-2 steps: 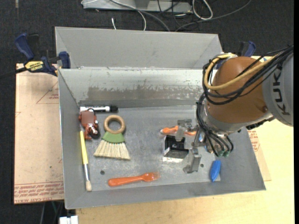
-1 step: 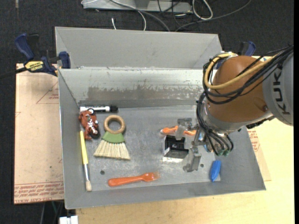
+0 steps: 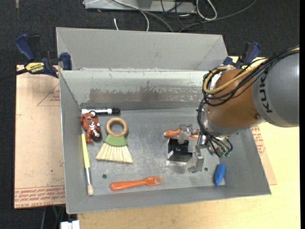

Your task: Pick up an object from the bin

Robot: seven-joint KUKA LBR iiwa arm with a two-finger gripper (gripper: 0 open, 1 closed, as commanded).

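grey metal bin [image 3: 147, 147], claw [image 3: 191, 157] right of centre beside a black boxy thing [image 3: 177, 152], perhaps touching, its grip impossible to tell, blue block [image 3: 219, 174] near, orange plastic fork [image 3: 136, 182] and straw brush [image 3: 115, 151] leftward

Robotics lab, KUKA arm [image 3: 281, 92] over metal bin [image 3: 143, 56], cables [image 3: 200, 6] on dark carpet [image 3: 28, 13]
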